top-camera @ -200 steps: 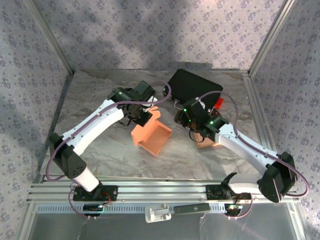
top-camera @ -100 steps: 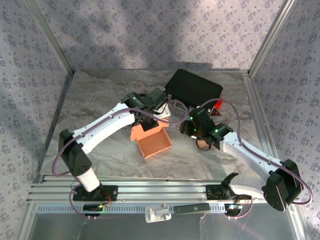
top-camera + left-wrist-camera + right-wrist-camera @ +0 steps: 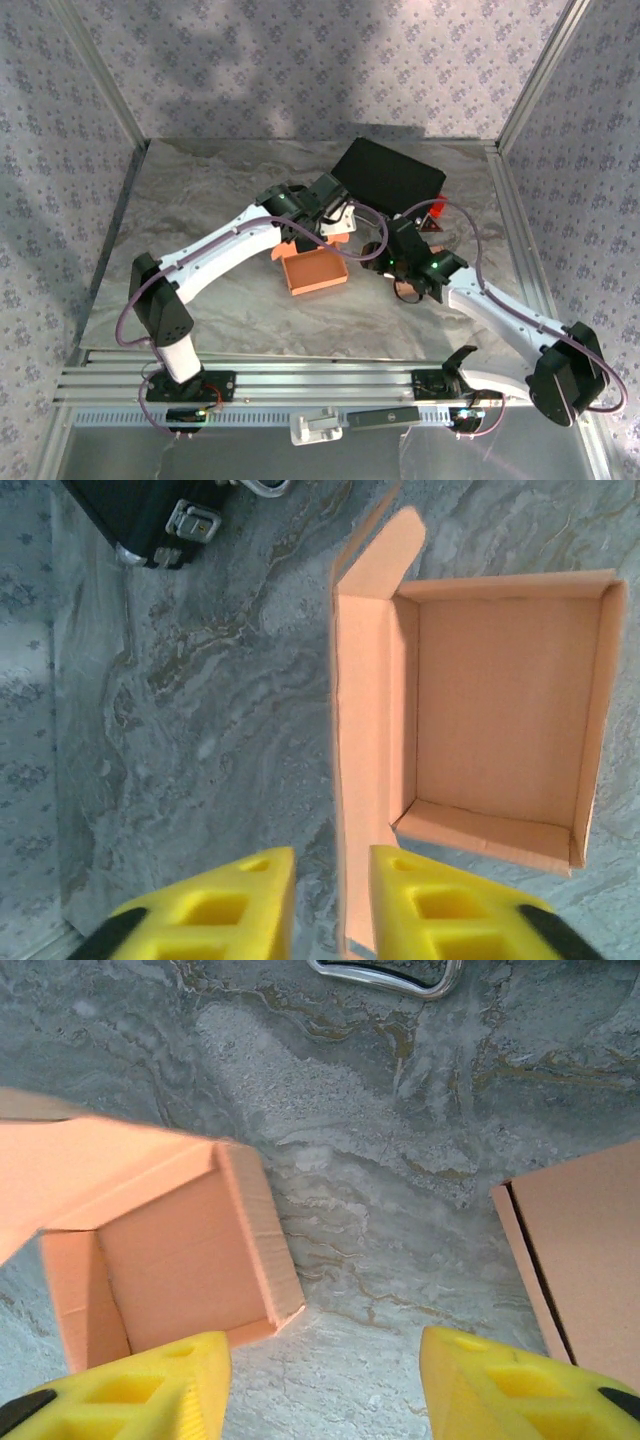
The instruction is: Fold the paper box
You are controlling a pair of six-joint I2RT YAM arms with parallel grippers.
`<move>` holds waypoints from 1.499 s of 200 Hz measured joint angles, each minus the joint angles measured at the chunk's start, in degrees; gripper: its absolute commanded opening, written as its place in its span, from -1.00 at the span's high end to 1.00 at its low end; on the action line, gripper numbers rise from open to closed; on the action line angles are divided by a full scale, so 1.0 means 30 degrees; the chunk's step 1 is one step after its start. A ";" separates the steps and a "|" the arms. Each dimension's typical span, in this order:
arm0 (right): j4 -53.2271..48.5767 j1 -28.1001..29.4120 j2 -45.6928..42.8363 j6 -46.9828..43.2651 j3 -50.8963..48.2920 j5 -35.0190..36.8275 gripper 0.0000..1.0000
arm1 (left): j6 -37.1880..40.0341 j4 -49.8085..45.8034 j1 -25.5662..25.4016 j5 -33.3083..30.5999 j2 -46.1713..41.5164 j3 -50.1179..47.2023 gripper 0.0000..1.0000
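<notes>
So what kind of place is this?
Probably a lab robot test cell: a marble-patterned table boxed in by patterned wall panels on an aluminium frame, with the left arm and right arm bolted to a rail at its near edge.

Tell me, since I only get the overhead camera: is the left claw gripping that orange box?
Observer: By the left wrist camera, the long flap of the orange box runs between the parted fingers of the left gripper.
Operator: And the right claw?
Observer: The right wrist camera has the right gripper open above the table, with a second flat cardboard piece off to one side.
</notes>
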 measured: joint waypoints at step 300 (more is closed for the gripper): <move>0.6827 -0.1545 0.2412 -1.4666 -0.0029 -0.3198 -0.32 | -1.8207 0.7053 0.5654 0.4561 -1.3770 -1.5897 -0.79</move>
